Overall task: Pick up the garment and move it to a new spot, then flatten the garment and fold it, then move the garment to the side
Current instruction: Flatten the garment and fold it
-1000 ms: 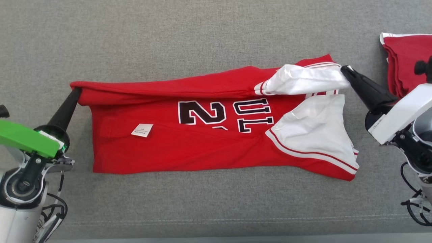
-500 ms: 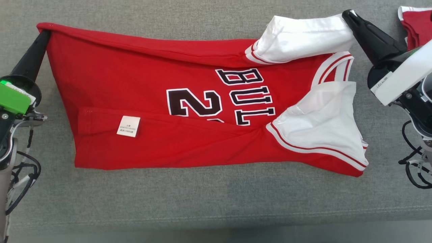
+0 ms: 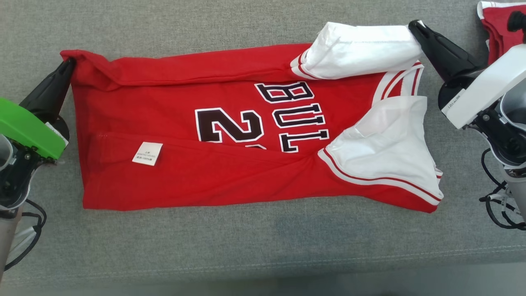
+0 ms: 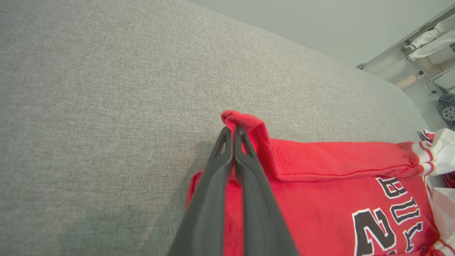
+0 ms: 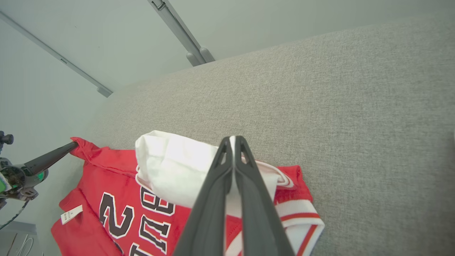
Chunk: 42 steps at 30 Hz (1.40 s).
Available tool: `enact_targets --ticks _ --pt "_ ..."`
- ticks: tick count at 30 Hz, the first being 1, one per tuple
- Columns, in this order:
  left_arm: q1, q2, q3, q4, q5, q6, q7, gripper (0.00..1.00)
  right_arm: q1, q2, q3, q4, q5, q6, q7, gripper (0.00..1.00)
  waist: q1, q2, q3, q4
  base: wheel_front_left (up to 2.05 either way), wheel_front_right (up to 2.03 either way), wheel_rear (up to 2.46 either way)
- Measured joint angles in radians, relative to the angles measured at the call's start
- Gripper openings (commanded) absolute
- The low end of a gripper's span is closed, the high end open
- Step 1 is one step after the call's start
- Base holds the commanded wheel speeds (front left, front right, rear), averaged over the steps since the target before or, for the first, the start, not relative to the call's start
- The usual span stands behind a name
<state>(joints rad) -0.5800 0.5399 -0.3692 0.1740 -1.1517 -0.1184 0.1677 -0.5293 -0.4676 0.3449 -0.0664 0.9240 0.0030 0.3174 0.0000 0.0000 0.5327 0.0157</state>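
Across the grey cushion point(image 3: 246, 246), the limp, light jersey point(image 3: 205, 181) seems best held at corners: left gripper point(image 3: 69, 65) clenched on its hem, right gripper point(image 3: 414, 27) clenched on its sleeve.

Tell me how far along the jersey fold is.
Done: the jersey lies spread out, its near long edge folded in, care label facing up. In hand: the left gripper pinches the far hem corner and the right gripper the far white sleeve, with that edge curling over. Left: lay that edge down, finish folding, then move it aside, perhaps by the red pile.
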Motion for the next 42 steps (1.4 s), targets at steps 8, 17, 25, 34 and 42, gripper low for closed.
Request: enact_targets --ticks 8,17,25,34,42 --pt "0.004 0.004 -0.019 0.008 0.006 -0.005 -0.034 0.0 0.0 0.0 0.003 0.01 -0.001 0.009 -0.001 0.0 0.0 0.0 -0.024 0.009 0.0 0.0 0.0" --pt "0.007 0.027 -0.024 0.007 0.089 -0.006 -0.109 0.0 0.0 -0.01 -0.004 0.012 -0.001 0.014 -0.001 0.0 0.0 0.0 -0.034 0.015 0.0 0.0 0.0" --pt "0.009 0.043 -0.057 0.006 0.146 -0.006 -0.155 0.0 -0.006 -0.011 -0.005 0.015 -0.001 0.015 -0.001 0.0 0.0 0.0 -0.035 0.018 0.0 0.0 0.0" --pt "0.013 0.043 -0.086 0.005 0.175 -0.006 -0.213 0.0 -0.016 -0.013 -0.004 0.023 -0.001 0.022 -0.001 0.0 0.0 0.0 -0.039 0.021 0.0 0.0 0.0" --pt "0.028 0.044 -0.11 0.011 0.192 -0.006 -0.282 0.0 -0.015 -0.014 -0.003 0.035 -0.001 0.031 -0.001 0.0 0.0 0.0 -0.055 0.02 0.0 0.0 0.0"
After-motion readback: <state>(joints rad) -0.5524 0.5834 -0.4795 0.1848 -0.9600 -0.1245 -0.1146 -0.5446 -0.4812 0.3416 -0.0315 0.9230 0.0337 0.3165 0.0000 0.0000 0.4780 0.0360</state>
